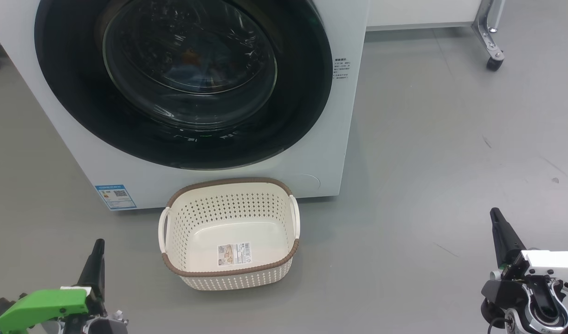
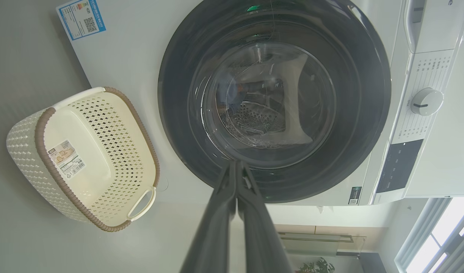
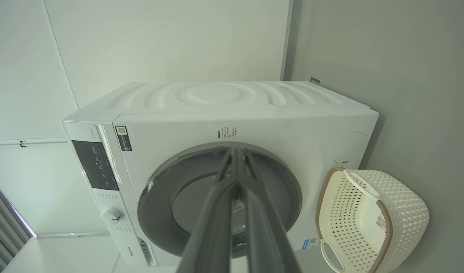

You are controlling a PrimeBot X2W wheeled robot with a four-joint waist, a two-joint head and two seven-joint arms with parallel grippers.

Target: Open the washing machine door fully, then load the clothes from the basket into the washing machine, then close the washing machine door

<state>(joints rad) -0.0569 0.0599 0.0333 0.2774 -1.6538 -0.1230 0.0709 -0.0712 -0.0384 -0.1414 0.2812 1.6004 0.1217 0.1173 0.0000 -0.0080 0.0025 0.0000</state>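
The washer [image 1: 335, 139] stands on the floor with its door [image 1: 186, 79] flush against the front, so the job looks all but done; the risk here is a door that sits closed without being latched, which I cannot tell from the rim; a light seat would let it swing out. The basket [image 1: 237, 280] sits on the floor just in front of the washer, below the door and between the two arms; an arm swung inward at floor height could knock or tip it, since it looks light and has nothing in it. A fold of the clothes [image 2: 230, 91] caught in the seal would also stop a proper latch; no fabric shows around the rim. The left gripper [image 1: 98, 246] and right gripper [image 1: 496, 215] hang low at either side, well apart from washer and basket, each with fingers pressed together on nothing.

The drum, behind the glass, holds a bluish patch with an orange speck, which I take for the clothes; it is dim and partly lost in reflections; how much lies in there I cannot tell. The basket is bare down to the label on its bottom.
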